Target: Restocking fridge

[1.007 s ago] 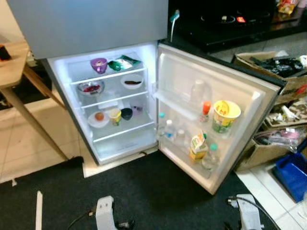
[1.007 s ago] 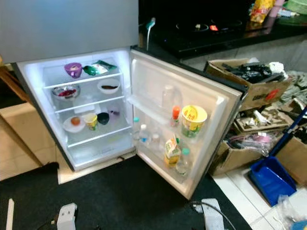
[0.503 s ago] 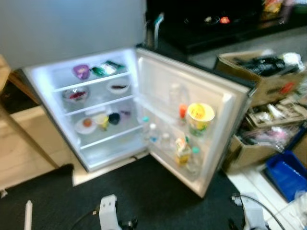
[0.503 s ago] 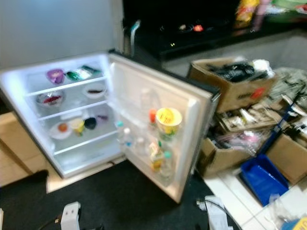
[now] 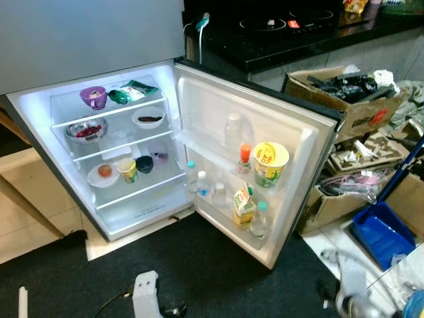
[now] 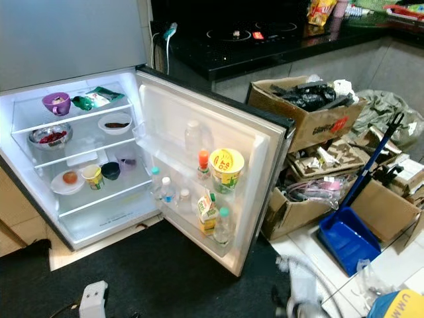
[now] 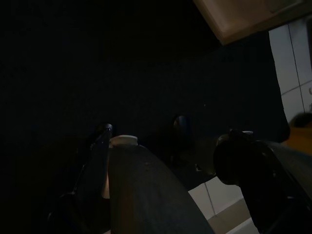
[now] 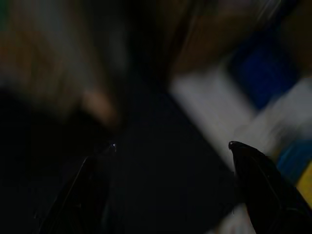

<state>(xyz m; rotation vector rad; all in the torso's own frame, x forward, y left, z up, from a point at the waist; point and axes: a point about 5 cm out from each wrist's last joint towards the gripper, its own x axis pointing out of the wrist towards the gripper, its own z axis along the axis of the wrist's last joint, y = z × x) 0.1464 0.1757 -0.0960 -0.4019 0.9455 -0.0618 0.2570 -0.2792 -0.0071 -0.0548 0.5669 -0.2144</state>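
The fridge (image 5: 165, 46) stands with its lower door (image 5: 311, 142) swung wide to the right and the inside lit. The shelves carry a purple bowl (image 5: 93, 97), a green packet (image 5: 132, 93), a white bowl (image 5: 148, 118), a glass bowl of red food (image 5: 86, 129), a plate with an orange fruit (image 5: 104, 173), a yellow cup (image 5: 127, 169) and a dark bowl (image 5: 144, 163). Door racks hold water bottles (image 5: 203, 184), a juice carton (image 5: 243, 205) and a yellow noodle cup (image 5: 270, 163). My left arm (image 5: 145, 295) and blurred right arm (image 5: 344, 288) hang low over the black mat. Left gripper (image 7: 178, 141) and right gripper (image 8: 170, 146) are open and hold nothing.
Cardboard boxes of clutter (image 5: 344, 99) and a blue dustpan (image 5: 384, 232) crowd the floor right of the door. A black counter with a hob (image 5: 285, 30) runs behind. A wooden table leg (image 5: 26, 205) stands at the left. A black mat (image 5: 199, 271) lies before the fridge.
The view has swung to the right, so the fridge sits further left in the picture and more boxes show. My right arm is now blurred. Nothing in the fridge has moved.
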